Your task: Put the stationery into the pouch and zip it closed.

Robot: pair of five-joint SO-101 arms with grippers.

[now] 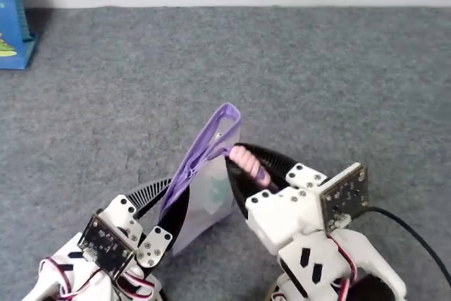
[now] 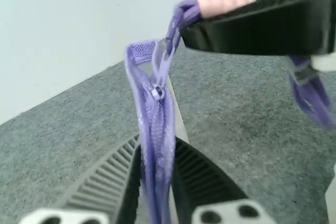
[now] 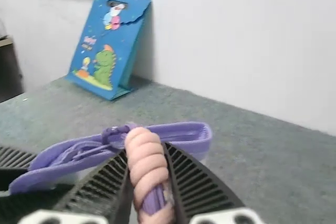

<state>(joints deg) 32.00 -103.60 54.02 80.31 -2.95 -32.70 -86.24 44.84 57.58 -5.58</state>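
Purple zip pouch is standing on edge over the grey felt table, its zipper edge slanting upward, with one arm gripping the lower end. The left gripper is pinching the pouch's lower end, its ribbed black fingers pressing flat against both sides of the zipper tape. Near the pouch's raised end, the right gripper is clamping a pink twisted charm that is hanging from the zip slider on a purple cord. Its jaws are closing snugly around the charm and nothing else. The slider is sitting well short of that raised end, and the teeth running from it toward the left gripper are looking joined. Well beyond the pouch, a blue gift bag printed with a dinosaur is leaning against the white wall.
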